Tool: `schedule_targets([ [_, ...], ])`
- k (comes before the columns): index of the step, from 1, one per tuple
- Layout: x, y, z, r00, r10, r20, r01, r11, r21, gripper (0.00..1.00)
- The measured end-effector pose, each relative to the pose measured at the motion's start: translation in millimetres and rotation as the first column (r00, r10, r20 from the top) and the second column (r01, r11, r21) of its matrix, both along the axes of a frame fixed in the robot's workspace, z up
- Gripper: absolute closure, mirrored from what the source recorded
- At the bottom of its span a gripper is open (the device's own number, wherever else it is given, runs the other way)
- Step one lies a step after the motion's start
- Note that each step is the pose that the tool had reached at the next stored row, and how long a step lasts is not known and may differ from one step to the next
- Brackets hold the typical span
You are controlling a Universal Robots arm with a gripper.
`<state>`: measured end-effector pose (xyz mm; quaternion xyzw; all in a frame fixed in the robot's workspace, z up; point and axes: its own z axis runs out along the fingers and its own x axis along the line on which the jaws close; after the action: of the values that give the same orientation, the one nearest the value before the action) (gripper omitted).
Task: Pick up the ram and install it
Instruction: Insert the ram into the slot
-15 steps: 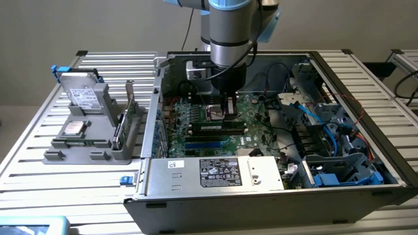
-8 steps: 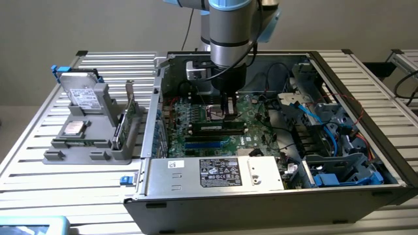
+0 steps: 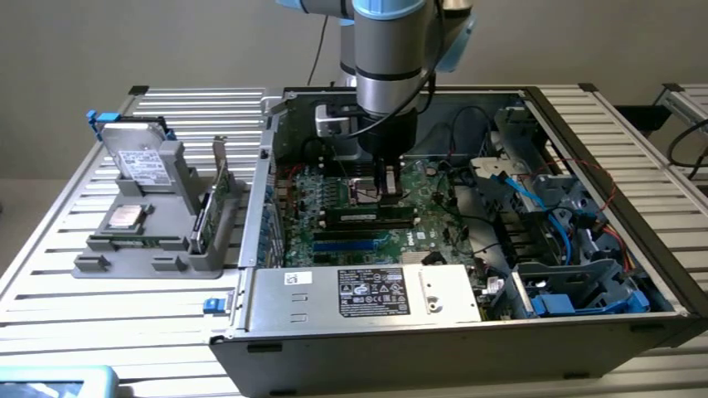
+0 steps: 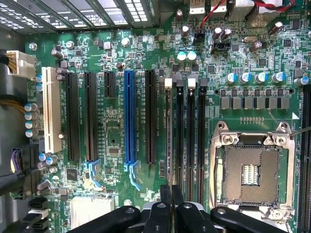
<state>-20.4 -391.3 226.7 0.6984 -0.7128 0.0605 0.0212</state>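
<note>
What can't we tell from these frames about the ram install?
- Seating depth of the ram: too small to judge in the exterior view; the wrist view sees it edge-on.
- Whether the gripper touches the ram: in the exterior view the gripper's own body blocks the fingertips.
- Print on the parts in the grey fixture: exterior view, too small to read.

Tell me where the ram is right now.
In the exterior view the ram sits on the motherboard inside the case, right under the gripper.
</note>
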Motion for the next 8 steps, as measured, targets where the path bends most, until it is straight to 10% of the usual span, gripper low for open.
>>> schedule_targets([
  [8, -0.3, 0.0, -1.9, 1.0, -0.001, 0.0009, 0.001, 1.0, -0.0001, 0.88],
])
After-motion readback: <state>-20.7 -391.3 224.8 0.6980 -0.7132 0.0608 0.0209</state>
